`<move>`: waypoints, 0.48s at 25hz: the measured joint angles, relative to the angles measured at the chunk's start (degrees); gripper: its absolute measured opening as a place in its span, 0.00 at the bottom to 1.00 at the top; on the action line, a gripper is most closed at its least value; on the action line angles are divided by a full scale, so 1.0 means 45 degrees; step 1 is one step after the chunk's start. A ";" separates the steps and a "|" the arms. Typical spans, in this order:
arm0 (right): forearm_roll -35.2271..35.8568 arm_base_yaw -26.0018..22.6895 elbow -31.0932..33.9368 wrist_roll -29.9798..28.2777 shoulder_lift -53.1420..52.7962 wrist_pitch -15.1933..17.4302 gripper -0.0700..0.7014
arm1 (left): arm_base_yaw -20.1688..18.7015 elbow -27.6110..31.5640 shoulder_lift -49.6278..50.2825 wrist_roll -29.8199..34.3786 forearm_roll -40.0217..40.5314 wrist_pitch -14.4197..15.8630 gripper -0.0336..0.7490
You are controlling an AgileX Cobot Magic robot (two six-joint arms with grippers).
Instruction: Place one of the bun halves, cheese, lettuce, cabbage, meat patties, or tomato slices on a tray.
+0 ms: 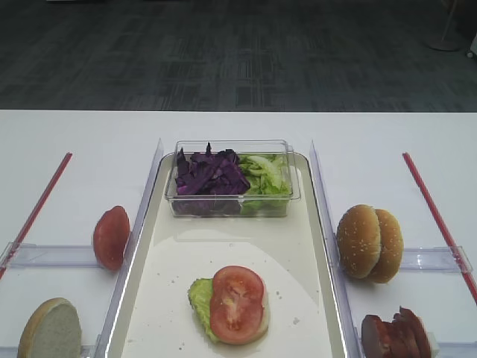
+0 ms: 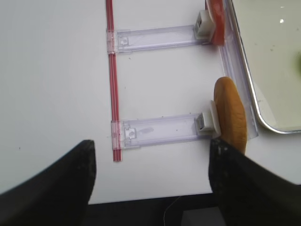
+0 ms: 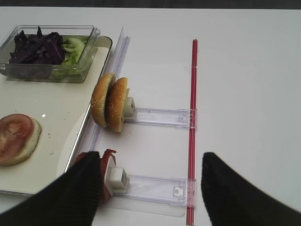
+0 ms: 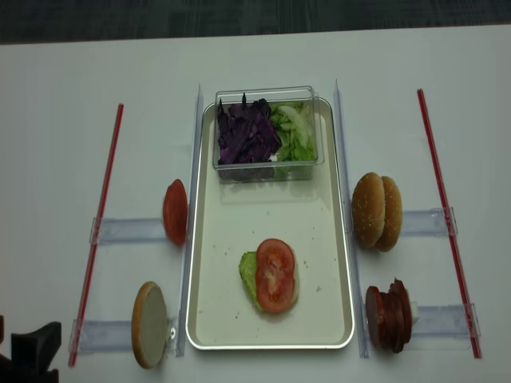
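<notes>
**Exterior high view: tomato slice sits on the stack in the tray, both grippers spread wide and holding nothing**

On the white table (image 1: 238,130) lies the tray (image 1: 305,246), long side running away from the camera. At its near end rests a bun half (image 3: 29,141) lying flat, with a piece of lettuce (image 1: 200,294) showing at its left edge and a tomato slice (image 1: 237,303) lying on top. At the far end of the tray stands a clear plastic box (image 1: 232,198) holding cabbage (image 1: 209,173) on the left and more lettuce on the right.

Left of the tray, a tomato end piece (image 1: 112,237) stands on edge against a clear holder (image 1: 48,256), and nearer the camera a bun half stands on edge with its pale cut face showing. Right of the tray, two bun halves (image 1: 369,242) stand on edge side by side, and nearer the camera a row of meat patties (image 1: 395,335) stands on edge. A red strip (image 1: 436,216) runs along the table on each outer side.

The left gripper (image 2: 150,179) hovers at the table's near-left corner, fingers far apart and empty. The right gripper (image 3: 150,188) hovers at the near-right, fingers likewise far apart and empty.
</notes>
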 joint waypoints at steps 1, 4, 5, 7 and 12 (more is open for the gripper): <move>0.0000 0.0000 0.0000 0.0000 0.0000 0.0000 0.72 | 0.0000 0.0052 -0.0276 0.0000 0.0000 0.0000 0.65; 0.0000 0.0000 0.0000 0.0000 0.0000 0.0000 0.72 | 0.0000 0.0070 -0.0866 0.0000 0.0000 0.0000 0.65; 0.0000 0.0000 0.0000 0.0000 0.0000 0.0000 0.72 | 0.0000 0.0070 -0.1041 0.0000 0.0000 0.0000 0.65; 0.0000 0.0000 0.0000 0.0000 0.0000 0.0000 0.72 | 0.0000 0.0070 -0.1489 0.0000 0.0000 0.0000 0.65; 0.0000 0.0000 0.0000 0.0000 0.0000 0.0050 0.72 | 0.0000 0.0070 -0.2832 0.0000 0.0000 0.0047 0.65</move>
